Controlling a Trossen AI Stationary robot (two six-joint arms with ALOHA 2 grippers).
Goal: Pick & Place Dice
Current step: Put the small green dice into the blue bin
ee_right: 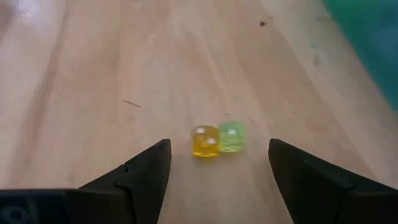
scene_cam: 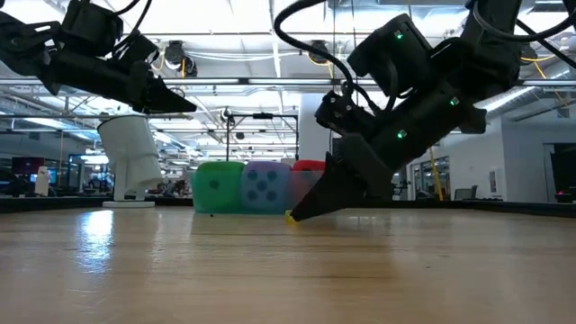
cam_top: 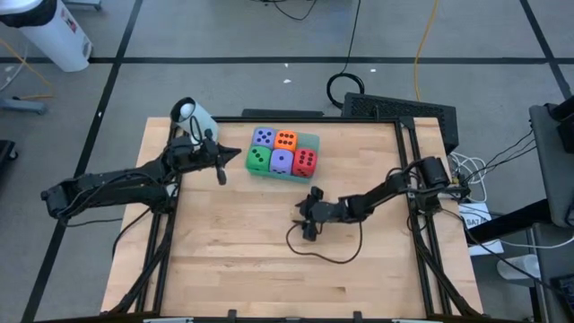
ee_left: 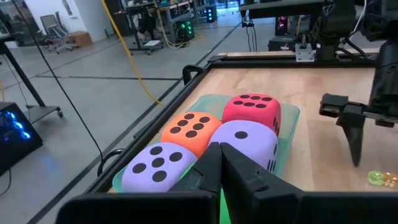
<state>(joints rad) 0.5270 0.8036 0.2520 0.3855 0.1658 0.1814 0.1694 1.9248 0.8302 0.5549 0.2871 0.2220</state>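
Note:
Five large dice sit in a shallow teal tray (cam_top: 312,141) at the table's far middle: purple (cam_top: 264,136), orange (cam_top: 286,139), green (cam_top: 258,160), purple (cam_top: 282,161) and red (cam_top: 305,161). Two tiny translucent dice, yellow (ee_right: 205,140) and green (ee_right: 231,137), lie side by side on the wood. My right gripper (ee_right: 219,150) is open and low over the table, with a finger on either side of the tiny dice and short of them. My left gripper (cam_top: 221,176) is shut and empty, raised just left of the tray (ee_left: 292,118).
A white camera-like object (cam_top: 193,115) stands at the table's far left corner. A black cable (cam_top: 323,253) loops on the wood near my right gripper. A black frame (cam_top: 399,109) lies at the far right. Bare wood spans the table's near half.

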